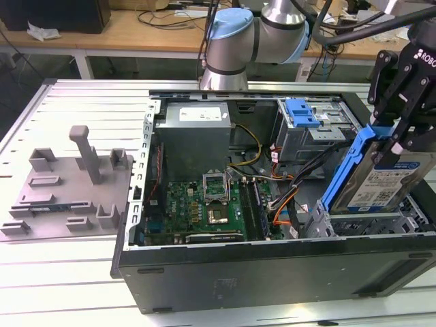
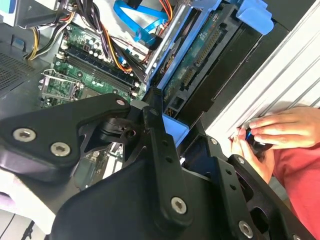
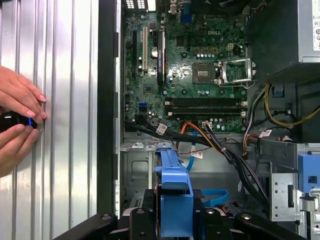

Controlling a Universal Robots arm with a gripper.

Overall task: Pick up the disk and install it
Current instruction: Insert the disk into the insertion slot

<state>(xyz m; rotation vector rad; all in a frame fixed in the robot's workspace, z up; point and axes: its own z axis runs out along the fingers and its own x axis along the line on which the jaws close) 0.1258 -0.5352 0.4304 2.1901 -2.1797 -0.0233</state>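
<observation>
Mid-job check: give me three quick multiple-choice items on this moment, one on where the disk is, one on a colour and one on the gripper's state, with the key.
1. Where is the disk?
A. flat on the motherboard
B. tilted over the drive bay at the exterior view's right end of the computer case
C. on the grey fixture

2. What colour is its caddy?
A. blue
B. red
C. yellow

3. The gripper is:
A. open, away from the disk
B. shut on nothing
C. shut on the disk

Key:
1 B, it leans above the bay.
2 A, the frame along its edge is blue.
3 C, it clamps the disk's upper end.
</observation>
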